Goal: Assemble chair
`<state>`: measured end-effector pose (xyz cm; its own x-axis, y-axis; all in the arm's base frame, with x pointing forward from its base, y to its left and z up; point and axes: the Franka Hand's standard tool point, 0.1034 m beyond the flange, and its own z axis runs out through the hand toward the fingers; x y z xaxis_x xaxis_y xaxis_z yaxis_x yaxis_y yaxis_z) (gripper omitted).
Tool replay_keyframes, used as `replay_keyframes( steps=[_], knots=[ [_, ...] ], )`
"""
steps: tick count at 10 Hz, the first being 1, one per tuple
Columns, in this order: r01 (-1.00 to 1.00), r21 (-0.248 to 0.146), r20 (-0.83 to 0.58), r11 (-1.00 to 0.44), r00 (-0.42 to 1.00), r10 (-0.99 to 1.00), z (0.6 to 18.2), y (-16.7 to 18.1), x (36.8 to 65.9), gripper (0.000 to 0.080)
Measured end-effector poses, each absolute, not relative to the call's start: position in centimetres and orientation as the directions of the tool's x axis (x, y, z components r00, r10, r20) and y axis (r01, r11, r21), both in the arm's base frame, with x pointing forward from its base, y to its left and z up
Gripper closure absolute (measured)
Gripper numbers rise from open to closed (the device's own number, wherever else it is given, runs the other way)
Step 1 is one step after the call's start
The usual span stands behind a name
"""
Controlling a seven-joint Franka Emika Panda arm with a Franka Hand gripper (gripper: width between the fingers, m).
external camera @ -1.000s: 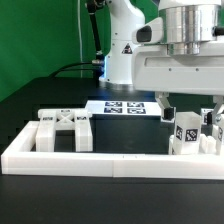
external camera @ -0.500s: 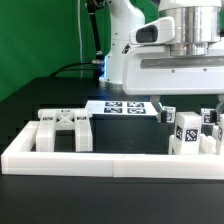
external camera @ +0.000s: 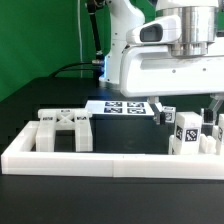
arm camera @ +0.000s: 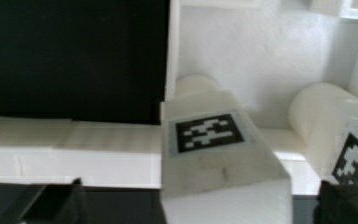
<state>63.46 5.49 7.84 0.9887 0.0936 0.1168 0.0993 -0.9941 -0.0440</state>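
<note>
Gripper (external camera: 188, 104) hangs with its jaws spread wide and the top of an upright leg between them, but it holds no part. It hovers over the blocks (external camera: 187, 133) at the exterior view's right, its dark fingers (external camera: 158, 104) on either side of the leg's top and, as far as I can tell, touching none. In the wrist view one block, a leg (arm camera: 208, 135) with a tag on its face, lies right under the wrist. A second tagged piece (arm camera: 341, 125) stands just beside it, the two near but apart.

As for the chair, it is partly assembled. The frame (external camera: 63, 130) with its X brace sits alone at the exterior view's left, well apart from the blocks. Both groups rest on the table (external camera: 40, 95) just inside the wall (external camera: 90, 160), and the marker board (external camera: 122, 107) lies behind them. I see a leg joined to the white seat panel, though the blocks crowd each other and partly hide behind the wall, so another joint among them cannot be ruled out.

My judgement is that the job is well under way. No leg is fitted to the frame, but the seat panel is placed, and the step in hand looks like regripping a leg to screw it in further. The frame's grasp, carry and insertion are left to do
</note>
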Motion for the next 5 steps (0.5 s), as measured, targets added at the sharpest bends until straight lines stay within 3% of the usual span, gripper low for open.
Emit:
replay_keyframes(
  steps=[2,3,4,5],
  knots=[
    [0.081,-0.047,0.116,-0.996,0.990,0.075,7.83,5.50,63.45,0.0422],
    [0.065,-0.048,0.115,-0.997,0.992,0.059,7.82,5.49,63.45,0.0422],
    [0.061,-0.049,0.115,-0.997,0.992,0.055,7.81,5.49,63.45,0.0511],
    [0.012,-0.054,0.112,-0.998,0.994,0.006,7.81,5.48,63.45,0.0511]
  ],
)
